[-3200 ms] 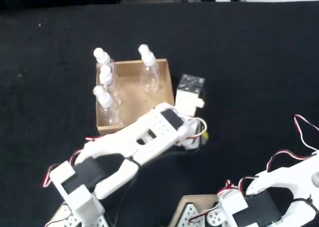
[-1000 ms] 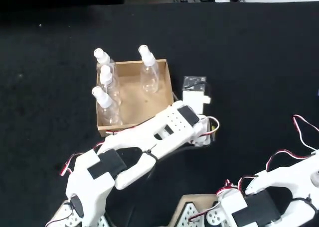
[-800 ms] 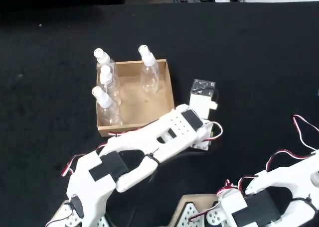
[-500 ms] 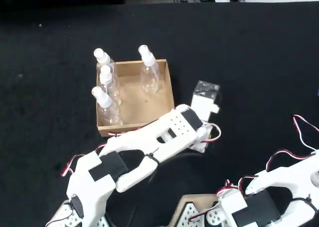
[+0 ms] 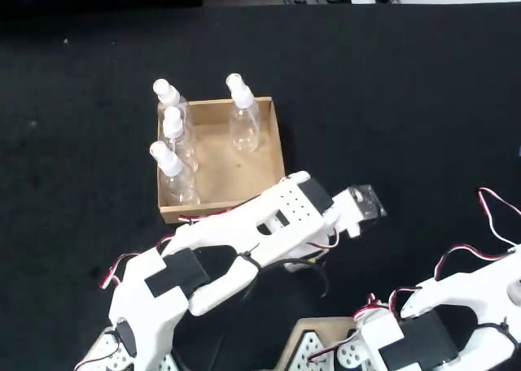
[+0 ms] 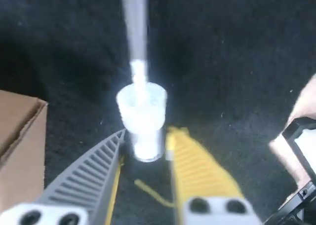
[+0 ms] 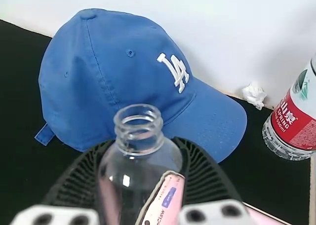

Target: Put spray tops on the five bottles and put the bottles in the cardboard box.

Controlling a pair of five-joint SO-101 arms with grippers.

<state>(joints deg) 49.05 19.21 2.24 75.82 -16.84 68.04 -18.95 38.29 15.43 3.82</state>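
left wrist view: the left gripper [image 6: 145, 138] is partly open around a spray top [image 6: 142, 111]. its grey finger [image 6: 89, 173] and its yellow finger stand on opposite sides of the white top. the top points away from the wrist. its thin tube [image 6: 134, 27] runs on past the collar, above the black table [image 6: 237, 47]. a corner of the box [image 6: 19, 141] lies near the grey finger, apart from it.

right wrist view: the right gripper [image 7: 143, 185] is clamped around a bottle [image 7: 136, 156]. its black fingers [image 7: 79, 180] curve round both sides of the clear body. the bottle stands upright with an open neck. behind it lie a blue cap [image 7: 123, 72], a crumpled tissue [image 7: 254, 94] and a water bottle [image 7: 289, 124] with a red label. all three sit by a white wall.

high view: the left arm [image 5: 244, 237] extends from the near edge past the near right corner of the box. its gripper end sits over the table, to the right of the box and apart from it. the right arm [image 5: 456, 306] sits folded at the near right corner of the table. the box holds four capped bottles [image 5: 242, 115], all upright. three stand in a row along its left wall and one stands at its far right corner.
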